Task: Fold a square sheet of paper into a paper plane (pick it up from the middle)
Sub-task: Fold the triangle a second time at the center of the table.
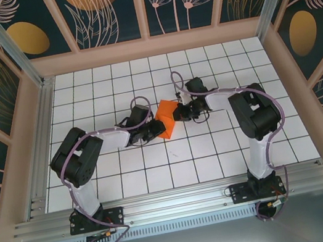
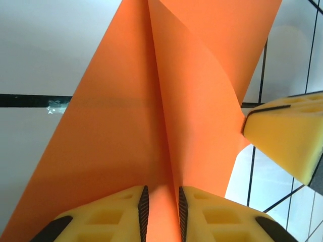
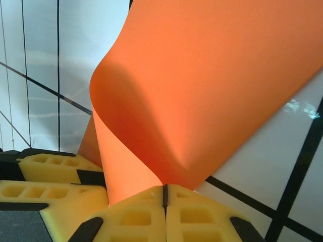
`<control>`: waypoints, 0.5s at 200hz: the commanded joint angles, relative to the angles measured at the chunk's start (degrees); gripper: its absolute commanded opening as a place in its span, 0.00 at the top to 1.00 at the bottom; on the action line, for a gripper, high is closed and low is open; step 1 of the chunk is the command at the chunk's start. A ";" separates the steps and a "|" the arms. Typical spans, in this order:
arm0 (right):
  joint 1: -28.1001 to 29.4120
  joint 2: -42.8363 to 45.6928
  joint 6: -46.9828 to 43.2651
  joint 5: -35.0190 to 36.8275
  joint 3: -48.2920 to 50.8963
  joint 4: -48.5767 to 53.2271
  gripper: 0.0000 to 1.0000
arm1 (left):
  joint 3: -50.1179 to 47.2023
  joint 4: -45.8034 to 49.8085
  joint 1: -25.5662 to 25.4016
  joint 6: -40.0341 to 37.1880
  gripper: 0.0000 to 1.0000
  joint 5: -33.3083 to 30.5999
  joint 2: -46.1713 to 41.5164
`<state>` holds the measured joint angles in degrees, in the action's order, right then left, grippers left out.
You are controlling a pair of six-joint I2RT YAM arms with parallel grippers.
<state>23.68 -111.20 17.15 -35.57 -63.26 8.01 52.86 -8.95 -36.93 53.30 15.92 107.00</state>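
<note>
The square sheet of paper is bright orange, partly folded and lifted between both grippers at mid-table. In the left wrist view the paper shows a long crease running down into the narrow gap of my left gripper. Its yellow jaws stand slightly apart around the paper. My right gripper is shut on a curled edge of the paper, which rises out of its closed jaws. From above, the left gripper and right gripper flank the sheet. A right fingertip touches the paper's right side.
A white gridded table lies under the arms, walled by a wooden frame at the back and sides. A metal rail runs along the near edge. The left gripper's fingers sit close beside the right gripper.
</note>
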 commanded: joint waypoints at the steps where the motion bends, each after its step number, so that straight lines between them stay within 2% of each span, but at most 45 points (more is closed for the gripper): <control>1: 0.40 -1.22 -1.77 1.27 -2.24 1.55 0.94 | 1.52 5.17 -0.23 -3.47 0.76 -1.05 2.09; 100: 0.92 -2.62 -2.87 1.03 -4.23 2.89 0.94 | 4.30 8.95 -0.25 -6.44 0.79 -2.23 1.80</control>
<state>24.01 -112.73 16.12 -34.50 -65.60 9.63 55.42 -5.06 -36.93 48.82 15.73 108.01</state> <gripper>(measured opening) 0.066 0.216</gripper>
